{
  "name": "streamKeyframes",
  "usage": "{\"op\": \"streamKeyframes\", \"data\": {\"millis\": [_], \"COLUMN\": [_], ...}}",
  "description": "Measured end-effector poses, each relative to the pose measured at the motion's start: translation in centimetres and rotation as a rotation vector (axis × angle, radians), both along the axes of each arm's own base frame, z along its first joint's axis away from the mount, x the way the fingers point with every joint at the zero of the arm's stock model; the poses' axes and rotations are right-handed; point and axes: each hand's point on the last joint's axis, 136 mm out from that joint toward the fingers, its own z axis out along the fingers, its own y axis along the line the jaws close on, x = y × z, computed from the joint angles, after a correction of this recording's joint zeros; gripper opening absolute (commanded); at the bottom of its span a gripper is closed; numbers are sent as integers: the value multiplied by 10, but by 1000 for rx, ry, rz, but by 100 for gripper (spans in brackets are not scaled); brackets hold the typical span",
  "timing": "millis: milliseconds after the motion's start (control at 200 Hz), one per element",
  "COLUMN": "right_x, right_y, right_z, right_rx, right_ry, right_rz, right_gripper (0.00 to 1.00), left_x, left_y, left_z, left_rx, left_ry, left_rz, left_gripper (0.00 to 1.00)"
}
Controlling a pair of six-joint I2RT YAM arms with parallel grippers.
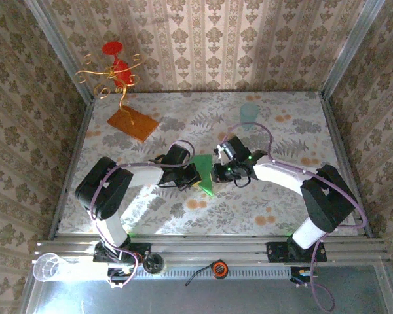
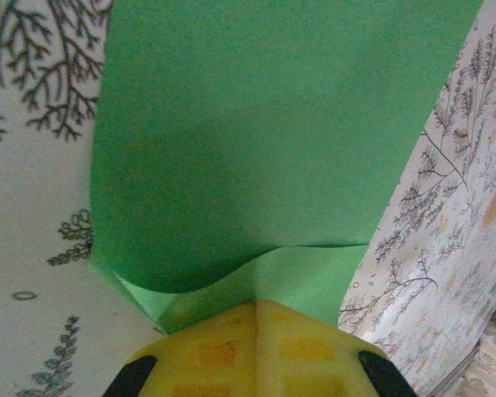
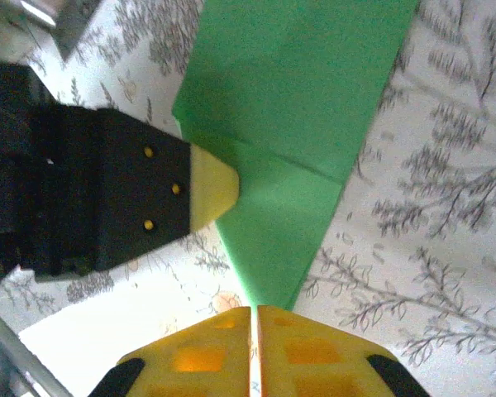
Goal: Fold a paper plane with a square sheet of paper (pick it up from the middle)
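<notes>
Closest in the overhead shot is the rail (image 1: 209, 252) carrying both arm bases. Past it the arms reach in to mid-table, where the left gripper (image 1: 194, 175) and right gripper (image 1: 217, 172) meet on the green paper plane (image 1: 206, 184). An orange-brown board (image 1: 132, 123) sits far left. On the left wrist cam, the yellow fingers (image 2: 215, 351) are squeezed together on the plane's near edge, and the top layer is bulging up. On the right wrist cam, its fingers (image 3: 306, 347) are still closing on the plane's pointed end, with the left gripper's yellow tip touching the plane's left edge.
</notes>
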Motion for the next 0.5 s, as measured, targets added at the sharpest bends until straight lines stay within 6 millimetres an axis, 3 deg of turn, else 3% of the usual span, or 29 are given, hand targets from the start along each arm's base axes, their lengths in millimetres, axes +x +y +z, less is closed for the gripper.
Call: {"op": "streamKeyframes", "data": {"millis": [180,310,500], "right_x": [-17,-29,-33], "right_y": [16,30,38], "right_z": [-6,-20,-33], "right_rx": [28,25,17], "right_ry": [45,88,119], "right_rz": [42,74,81], "right_gripper": [4,3,1], "left_x": [0,0,0], "left_y": [0,0,-1], "left_z": [0,0,0], "left_rx": [0,-1,-4], "left_ry": [0,1,0], "left_rz": [0,-1,-2], "left_gripper": [6,6,6]}}
